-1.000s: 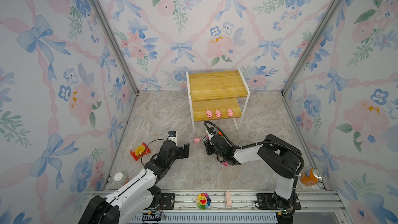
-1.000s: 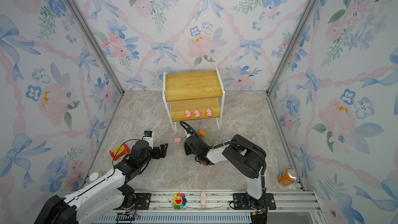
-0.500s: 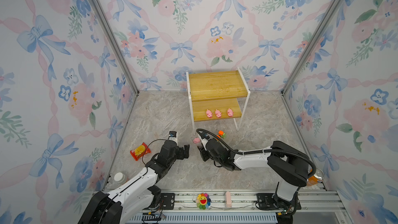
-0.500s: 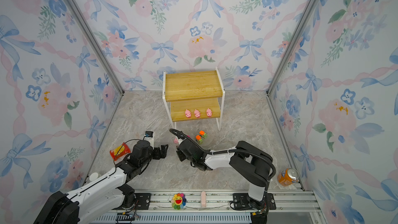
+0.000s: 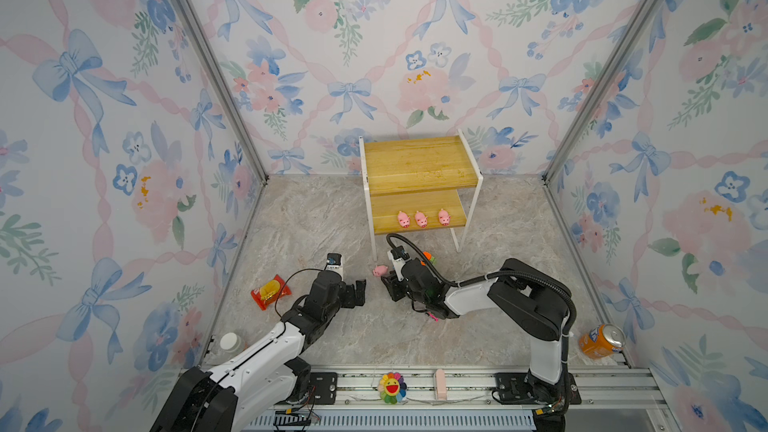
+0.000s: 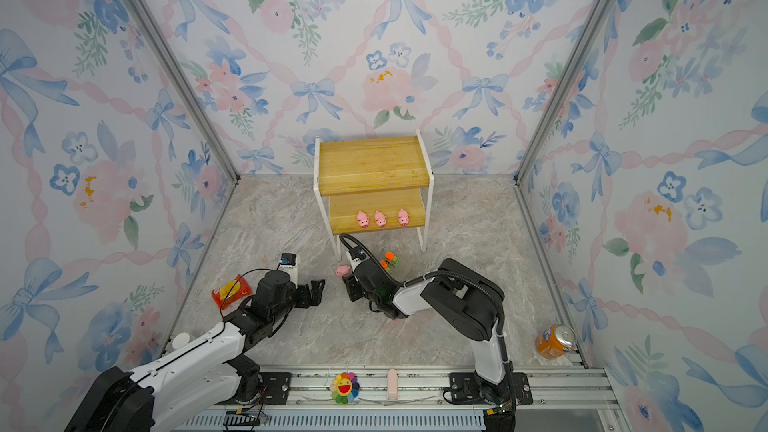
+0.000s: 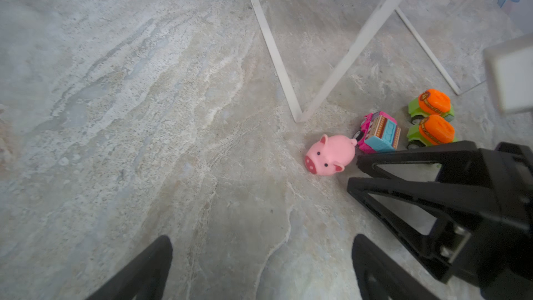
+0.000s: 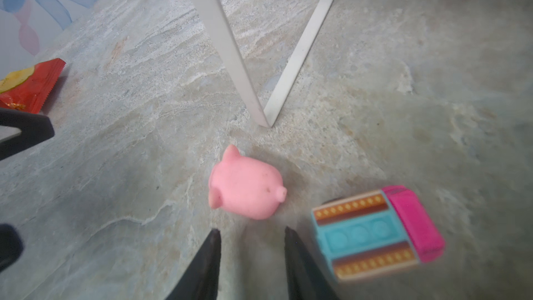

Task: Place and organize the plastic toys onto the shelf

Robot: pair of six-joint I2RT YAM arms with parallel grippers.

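Note:
The shelf (image 5: 419, 164) (image 6: 372, 164) stands at the back with three pink pigs (image 5: 421, 219) in a row on its lower board. On the floor by its front left leg lies a loose pig (image 5: 379, 270) (image 7: 330, 154) (image 8: 246, 187). Beside that pig stand a pink truck (image 7: 379, 136) (image 8: 375, 232) and two green trucks (image 7: 431, 106) (image 5: 428, 258). My right gripper (image 5: 388, 284) (image 8: 252, 233) is low, just short of the loose pig, its jaws a little open and empty. My left gripper (image 5: 360, 285) (image 7: 261, 243) faces it, wide open and empty.
A red snack packet (image 5: 270, 292) lies at the left. An orange can (image 5: 602, 340) stands at the front right corner. A rainbow flower (image 5: 391, 387) sits on the front rail. A white cap (image 5: 230, 342) shows by the left wall.
My right gripper has swung left, off the trucks and towards the loose pig, and its jaws have parted a little. The left arm has barely moved.

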